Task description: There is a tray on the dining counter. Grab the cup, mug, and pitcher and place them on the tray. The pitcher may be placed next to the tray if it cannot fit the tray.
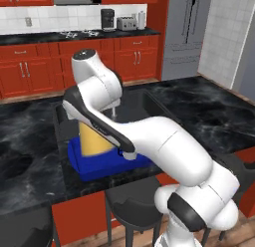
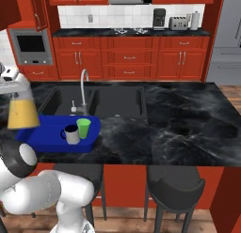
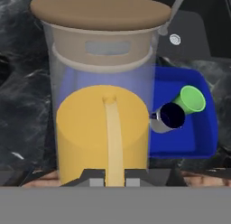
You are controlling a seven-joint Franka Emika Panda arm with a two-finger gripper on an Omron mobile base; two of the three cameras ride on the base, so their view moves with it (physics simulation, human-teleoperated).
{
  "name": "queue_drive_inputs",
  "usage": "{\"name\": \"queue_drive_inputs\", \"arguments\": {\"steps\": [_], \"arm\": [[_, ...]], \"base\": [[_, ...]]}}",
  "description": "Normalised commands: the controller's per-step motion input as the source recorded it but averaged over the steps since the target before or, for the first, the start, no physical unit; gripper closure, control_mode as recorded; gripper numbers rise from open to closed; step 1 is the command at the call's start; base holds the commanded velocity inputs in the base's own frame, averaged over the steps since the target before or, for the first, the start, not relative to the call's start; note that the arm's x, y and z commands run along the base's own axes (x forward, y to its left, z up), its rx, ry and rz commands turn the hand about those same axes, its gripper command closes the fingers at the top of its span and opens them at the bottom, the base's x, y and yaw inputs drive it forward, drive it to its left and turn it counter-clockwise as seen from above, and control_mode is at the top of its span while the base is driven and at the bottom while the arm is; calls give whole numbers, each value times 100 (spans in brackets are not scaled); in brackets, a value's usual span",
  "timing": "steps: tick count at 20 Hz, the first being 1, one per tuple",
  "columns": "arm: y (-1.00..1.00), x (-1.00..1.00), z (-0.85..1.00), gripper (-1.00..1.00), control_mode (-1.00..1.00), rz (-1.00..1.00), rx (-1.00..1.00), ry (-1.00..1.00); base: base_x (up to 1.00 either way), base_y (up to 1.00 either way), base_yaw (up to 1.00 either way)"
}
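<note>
On the black dining counter [image 2: 188, 119], tray [image 2: 47, 138], jaws clamped on pitcher [image 3: 103, 128].

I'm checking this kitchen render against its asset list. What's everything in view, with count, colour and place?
tray: one, blue, on dining counter by the sink
mug: one, grey-white, dark inside, in tray
cup: one, green, in tray beside mug
pitcher: one, yellow with tan lid, over the tray's other end
faucet: one, silver, at sink
stools: two, black, below the counter
toaster: one, silver, wall counter
gripper: one, dark tips, shut on the pitcher's handle
</note>
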Motion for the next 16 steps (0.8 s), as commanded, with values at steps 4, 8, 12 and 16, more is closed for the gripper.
{"name": "queue_drive_inputs", "arguments": {"steps": [4, 8, 12, 16], "arm": [[10, 88, -6, 100, -100, 0, 0, 2], [13, 60, -22, 100, -100, -4, 0, 0], [10, 65, -30, 100, -100, -6, 0, 0], [5, 69, -47, 100, -100, -6, 0, 2]], "base": [[0, 0, 0], [0, 0, 0], [0, 0, 0], [0, 0, 0]]}}
